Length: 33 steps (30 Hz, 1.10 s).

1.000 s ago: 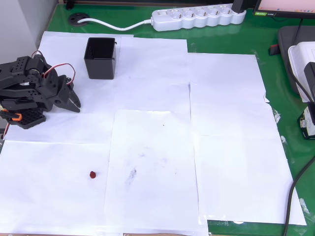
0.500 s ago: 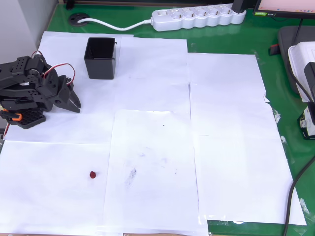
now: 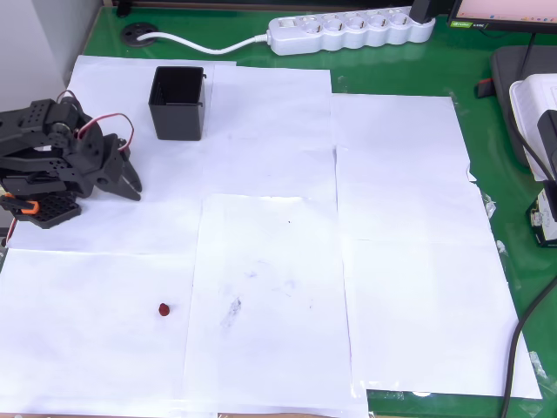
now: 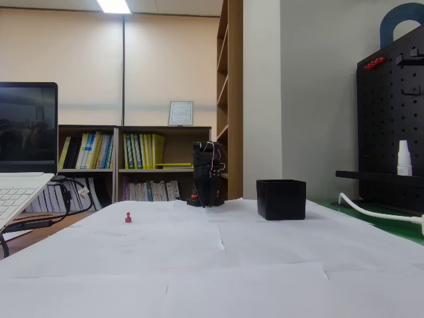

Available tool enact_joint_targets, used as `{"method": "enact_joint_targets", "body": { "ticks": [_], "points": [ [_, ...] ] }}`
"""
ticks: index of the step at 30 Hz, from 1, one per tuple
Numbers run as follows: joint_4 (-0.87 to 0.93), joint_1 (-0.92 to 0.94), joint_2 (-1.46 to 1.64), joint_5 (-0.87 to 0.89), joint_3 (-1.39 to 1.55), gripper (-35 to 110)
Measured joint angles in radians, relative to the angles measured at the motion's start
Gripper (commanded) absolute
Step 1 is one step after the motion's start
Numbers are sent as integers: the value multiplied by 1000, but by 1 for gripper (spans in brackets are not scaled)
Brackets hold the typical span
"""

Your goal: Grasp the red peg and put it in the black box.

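Observation:
The red peg (image 3: pixel 164 309) lies alone on the white paper at lower left in the overhead view, and in the fixed view the red peg (image 4: pixel 128 216) stands left of centre. The black box (image 3: pixel 177 103) sits upright at the upper left, its opening showing nothing inside; in the fixed view the black box (image 4: pixel 281 199) is right of centre. The black arm is folded at the left edge, its gripper (image 3: pixel 130 185) shut with nothing in it, well above the peg and below-left of the box. In the fixed view the gripper (image 4: pixel 208 197) hangs at the far table end.
White paper sheets (image 3: pixel 400 261) cover a green table (image 3: pixel 487 174). A white power strip (image 3: pixel 348 30) with its cable lies along the top edge. A laptop (image 4: pixel 20 192) and cables sit at one side, and a white device (image 3: pixel 544 165) at the right edge of the overhead view.
The gripper has shifted very slightly; the peg and box have not moved.

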Motion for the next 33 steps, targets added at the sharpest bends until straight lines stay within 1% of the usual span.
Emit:
{"method": "enact_joint_targets", "body": {
  "ticks": [5, 9, 11, 15, 18, 20, 24, 27, 30, 33],
  "points": [
    [54, 25, 229, 67, 318, 0],
    [89, 94, 387, 40, 517, 0],
    [81, 156, 445, -6, 555, 0],
    [60, 293, 568, -35, 595, 0],
    [101, 367, 683, -35, 680, 0],
    [161, 423, 739, -38, 770, 0],
    [201, 520, 808, -29, 907, 0],
    [207, 580, 853, -34, 976, 0],
    [209, 649, 897, -75, 1008, 0],
    [150, 689, 930, -127, 1011, 0]
  ]
}}
